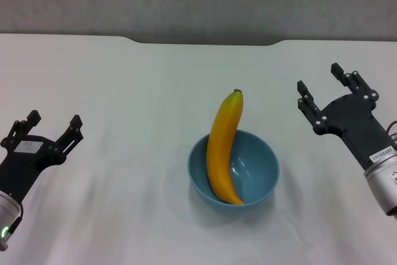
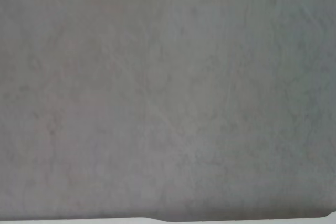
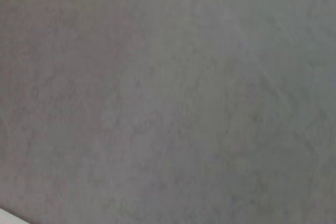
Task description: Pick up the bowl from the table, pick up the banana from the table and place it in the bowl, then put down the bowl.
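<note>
Bench (image 1: 111, 122): white, matte, grey wall behind. Bowl (image 1: 260, 169): resting mid-bench, nothing gripping it. Banana (image 1: 223, 147): propped inside, stem over the far rim. Left hand (image 1: 53, 127), right hand (image 1: 327, 85): both released, well apart from the bowl (task seemingly complete).

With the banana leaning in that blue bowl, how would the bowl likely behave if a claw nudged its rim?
The bowl looks glossy and smooth, so it would probably slide on the table rather than grip. The banana overhangs the far rim, so a nudge might tip the bowl or roll the fruit out. The left claw and right claw sit open, apart from it.
</note>
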